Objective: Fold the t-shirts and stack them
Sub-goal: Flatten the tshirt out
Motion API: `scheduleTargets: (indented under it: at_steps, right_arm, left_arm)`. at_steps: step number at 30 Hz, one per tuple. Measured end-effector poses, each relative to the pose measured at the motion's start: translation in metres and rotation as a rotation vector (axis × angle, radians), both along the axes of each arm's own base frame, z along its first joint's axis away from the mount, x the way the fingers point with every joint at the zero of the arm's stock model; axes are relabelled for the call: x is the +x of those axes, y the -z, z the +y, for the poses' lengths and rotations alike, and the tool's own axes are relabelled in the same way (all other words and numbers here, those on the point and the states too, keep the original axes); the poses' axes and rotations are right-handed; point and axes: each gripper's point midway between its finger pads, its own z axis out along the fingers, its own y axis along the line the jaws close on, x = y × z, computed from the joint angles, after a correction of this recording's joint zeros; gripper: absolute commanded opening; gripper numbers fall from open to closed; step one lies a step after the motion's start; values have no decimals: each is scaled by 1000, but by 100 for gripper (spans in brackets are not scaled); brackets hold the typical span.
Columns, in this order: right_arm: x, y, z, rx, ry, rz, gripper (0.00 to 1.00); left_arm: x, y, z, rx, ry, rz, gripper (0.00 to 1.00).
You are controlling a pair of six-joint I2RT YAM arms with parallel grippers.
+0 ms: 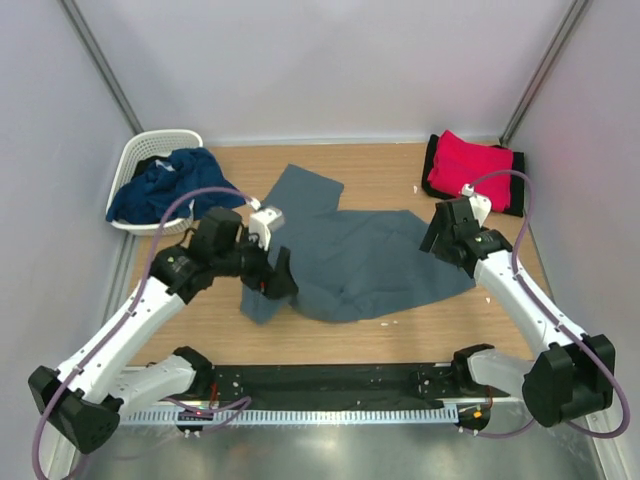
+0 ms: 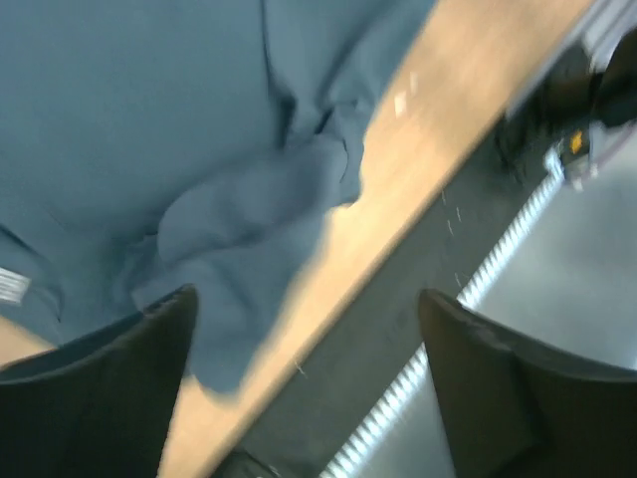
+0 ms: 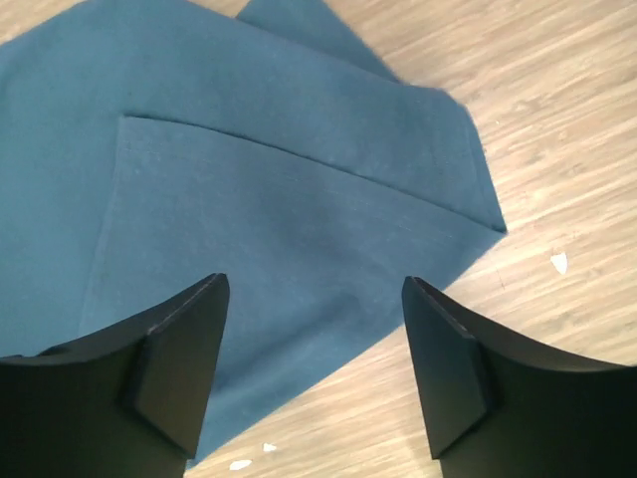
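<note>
From above, the grey-blue shirt (image 1: 370, 260) lies spread, partly folded, in the middle of the table (image 1: 390, 165). The left gripper (image 1: 281, 277) hangs over its near left edge and the right gripper (image 1: 441, 238) over its right edge. A folded red shirt (image 1: 468, 163) sits on a black shirt (image 1: 517, 187) in the far right corner, and a navy shirt (image 1: 165, 185) spills from the basket (image 1: 135, 155) on the far left.

The left wrist view (blurred) shows its fingers (image 2: 129, 388) spread wide over bunched cloth, gripping nothing.

In the right wrist view, the fingers (image 3: 174, 368) are parted above the shirt's corner, holding nothing.
</note>
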Motion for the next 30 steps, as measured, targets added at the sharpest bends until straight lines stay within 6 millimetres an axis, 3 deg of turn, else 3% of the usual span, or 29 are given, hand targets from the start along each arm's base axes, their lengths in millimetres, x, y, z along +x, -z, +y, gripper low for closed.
scheduleTargets:
  at_steps: [1,3,6,8,11,14,17,19,21,24,28,30]
  right_arm:
    - [-3,3,0,2,4,16,81]
    - [-5,1,-1,-2,8,44,82]
    - [8,-22,5,9,-10,26,85]
    - [23,-46,12,29,-34,-27,85]
    - [47,-75,26,69,-85,-117,84]
    - [62,-72,47,97,-146,-133,77]
    - [70,-42,80,99,-226,-65,76]
    - [70,-18,102,82,-273,-5,76]
    - [67,2,115,63,-299,43,75]
    - [64,20,118,40,-299,87,73]
    - [63,32,104,23,-250,109,74]
    - [60,42,92,7,-212,125,73]
  left_arm:
    - [-17,21,-3,28,17,87,100]
    - [-40,41,-4,75,38,187,100]
    - [-52,31,-6,79,20,181,100]
    - [-44,9,-2,51,-46,113,100]
    - [-9,-28,9,21,-232,-16,100]
    - [34,-43,15,18,-413,-51,99]
    - [89,-18,15,41,-549,27,90]
    - [123,21,15,83,-621,113,90]
    - [141,66,17,140,-669,202,88]
    - [140,106,13,183,-673,298,81]
    - [133,116,-13,169,-605,310,79]
    - [117,124,-35,175,-552,304,78]
